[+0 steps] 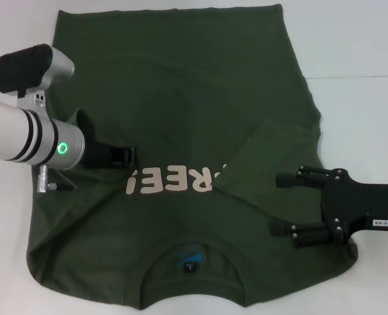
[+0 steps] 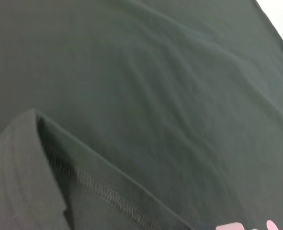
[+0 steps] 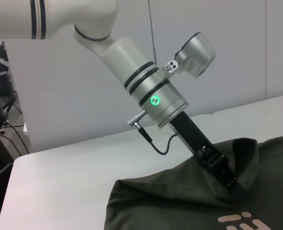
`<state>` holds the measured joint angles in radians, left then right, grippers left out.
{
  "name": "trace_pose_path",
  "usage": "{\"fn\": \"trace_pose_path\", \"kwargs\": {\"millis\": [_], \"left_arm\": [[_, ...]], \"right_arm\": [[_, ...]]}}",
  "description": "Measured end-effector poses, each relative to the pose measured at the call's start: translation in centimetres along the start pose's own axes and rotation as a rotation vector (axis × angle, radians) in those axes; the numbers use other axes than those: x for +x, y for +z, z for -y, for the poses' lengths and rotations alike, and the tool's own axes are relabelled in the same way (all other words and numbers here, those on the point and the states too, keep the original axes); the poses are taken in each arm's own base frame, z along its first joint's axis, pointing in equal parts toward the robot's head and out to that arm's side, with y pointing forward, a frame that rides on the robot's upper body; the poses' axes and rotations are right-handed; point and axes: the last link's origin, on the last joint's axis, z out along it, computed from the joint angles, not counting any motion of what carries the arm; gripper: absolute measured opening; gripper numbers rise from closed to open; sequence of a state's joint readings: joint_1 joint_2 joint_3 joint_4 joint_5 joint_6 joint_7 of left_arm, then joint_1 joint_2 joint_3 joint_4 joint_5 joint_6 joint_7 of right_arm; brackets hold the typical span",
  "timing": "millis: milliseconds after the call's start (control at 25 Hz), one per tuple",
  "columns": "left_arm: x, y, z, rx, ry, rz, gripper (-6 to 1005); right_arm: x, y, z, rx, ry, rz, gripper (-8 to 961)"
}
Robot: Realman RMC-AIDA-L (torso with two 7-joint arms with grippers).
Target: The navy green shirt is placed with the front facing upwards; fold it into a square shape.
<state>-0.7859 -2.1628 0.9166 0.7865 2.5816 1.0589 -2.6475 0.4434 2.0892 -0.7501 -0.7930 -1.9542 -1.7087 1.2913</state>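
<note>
The navy green shirt (image 1: 180,125) lies spread on the white table (image 1: 358,39) in front of you, collar nearest the robot, the pale "FREE!" print (image 1: 174,182) facing up; the sleeve on the robot's right side is already turned inward over the chest, covering the start of the print, and the sleeve on its left side looks bunched under the arm.

What could go wrong: the left gripper (image 1: 129,156) is pressed down into the cloth just beside the print; if it pulls across without a firm pinch of the sleeve, the fold may slip out, or the whole shirt may drag and skew — and the fold already made on the right could spring open if the fabric beneath it shifts.

The tools: the left gripper's fingertips are sunk into a raised ridge of fabric, seen clearly from the right wrist view (image 3: 222,173); whether they are clenched on the cloth or merely resting, you cannot tell. The right gripper (image 1: 280,204) hovers over the shirt's right side with its fingers spread wide apart, grasping nothing.
</note>
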Motion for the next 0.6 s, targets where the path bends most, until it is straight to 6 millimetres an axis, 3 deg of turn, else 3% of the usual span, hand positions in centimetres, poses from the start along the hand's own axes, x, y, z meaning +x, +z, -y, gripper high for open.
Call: {"fn": "trace_pose_path", "kwargs": {"millis": [400,600], "left_arm": [[-0.32,0.51,-0.24,-0.024,-0.036,0.005,82],[-0.26,0.35,-0.17,-0.065,-0.097,-0.014,173]], "right_arm": [[0.15,-0.12,-0.09,0.004,0.005,0.002,942],[0.19,-0.1,-0.18,0.001,0.006,0.004,942]]}}
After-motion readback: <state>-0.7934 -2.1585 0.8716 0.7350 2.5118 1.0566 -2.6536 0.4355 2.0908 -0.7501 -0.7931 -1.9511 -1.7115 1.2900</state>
